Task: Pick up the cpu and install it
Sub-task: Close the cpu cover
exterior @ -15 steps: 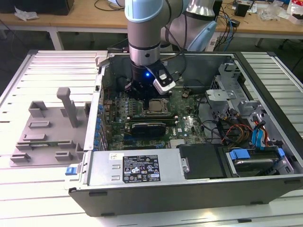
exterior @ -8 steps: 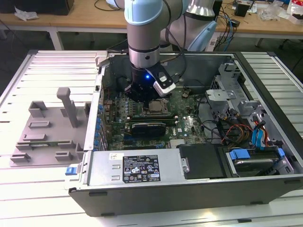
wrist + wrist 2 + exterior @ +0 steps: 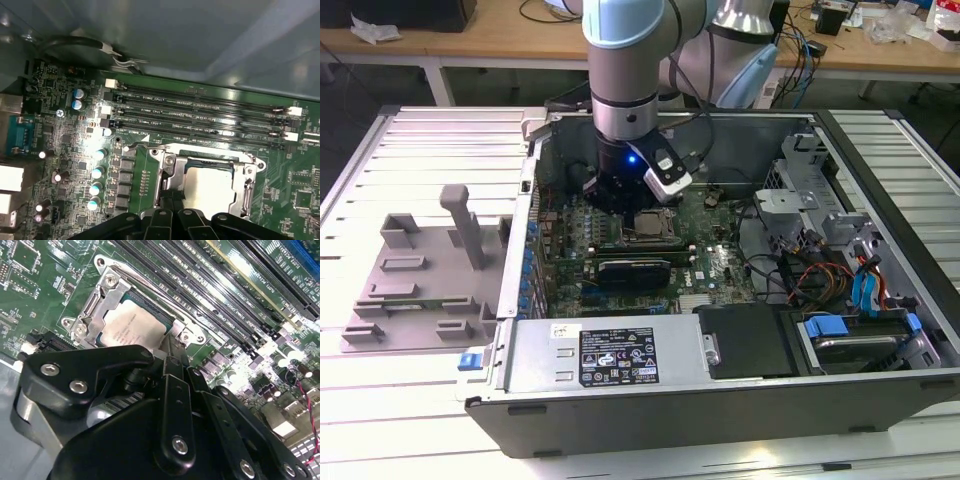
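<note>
In the second wrist view the cpu (image 3: 132,325) lies flat in its socket frame (image 3: 102,297) on the green board (image 3: 30,305). It sits right by the end effector (image 3: 172,352), just past the tip. The end effector is shut and not holding the cpu, though its black body hides the cpu's near edge.

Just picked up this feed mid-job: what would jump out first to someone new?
The grey arm reaches down into the open computer case, its gripper low over the motherboard. In both wrist views the pale cpu lies inside the metal socket frame, just past the gripper, beside long memory slots. A grey fixture stands on the exterior view's left.
</note>
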{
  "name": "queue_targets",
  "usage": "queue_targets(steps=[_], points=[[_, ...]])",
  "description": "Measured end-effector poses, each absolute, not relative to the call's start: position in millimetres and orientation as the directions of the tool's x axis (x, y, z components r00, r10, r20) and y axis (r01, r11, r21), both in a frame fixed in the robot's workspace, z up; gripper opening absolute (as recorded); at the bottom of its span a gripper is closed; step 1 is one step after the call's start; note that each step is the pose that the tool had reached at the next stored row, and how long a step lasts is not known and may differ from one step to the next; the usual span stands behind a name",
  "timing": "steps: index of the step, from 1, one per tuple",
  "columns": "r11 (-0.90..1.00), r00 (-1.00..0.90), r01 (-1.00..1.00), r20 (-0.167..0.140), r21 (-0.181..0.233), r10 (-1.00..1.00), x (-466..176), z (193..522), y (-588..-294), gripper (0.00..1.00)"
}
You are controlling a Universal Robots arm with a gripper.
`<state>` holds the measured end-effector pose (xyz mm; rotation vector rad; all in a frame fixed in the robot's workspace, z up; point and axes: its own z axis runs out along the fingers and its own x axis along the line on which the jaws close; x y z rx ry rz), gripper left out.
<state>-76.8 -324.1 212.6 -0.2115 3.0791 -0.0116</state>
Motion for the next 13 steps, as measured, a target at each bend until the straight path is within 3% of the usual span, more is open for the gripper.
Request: queue_targets(steps=[4, 13], points=[[0.991, -0.989, -0.136, -0.054, -0.011, -0.137, -76.8, 227.5, -324.1, 0.11], [0.991, -0.989, -0.136, -0.054, -0.011, -0.137, -54.5, 227.6, -324.0, 0.11]])
